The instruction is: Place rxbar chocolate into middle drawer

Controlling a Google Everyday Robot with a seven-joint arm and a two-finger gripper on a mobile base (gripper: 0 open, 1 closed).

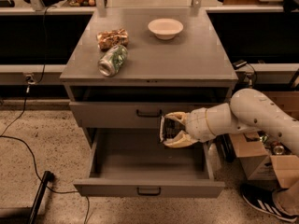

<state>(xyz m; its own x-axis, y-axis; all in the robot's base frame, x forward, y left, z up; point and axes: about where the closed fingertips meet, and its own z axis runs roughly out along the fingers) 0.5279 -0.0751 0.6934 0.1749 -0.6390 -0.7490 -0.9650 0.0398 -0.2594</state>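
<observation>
The gripper (171, 130) is shut on the rxbar chocolate (163, 128), a small dark bar with pale marks held upright between pale fingers. It hangs above the back right part of the open middle drawer (147, 164), in front of the closed grey drawer (117, 114) above it. The open drawer is pulled out and its inside is bare. The white arm (252, 115) reaches in from the right.
On the cabinet top (187, 55) lie a green can (112, 59) on its side, a tan crinkly snack packet (112, 37) and a white bowl (165, 28). Cardboard boxes (261, 157) stand at the right. A cable (28, 153) runs over the floor at the left.
</observation>
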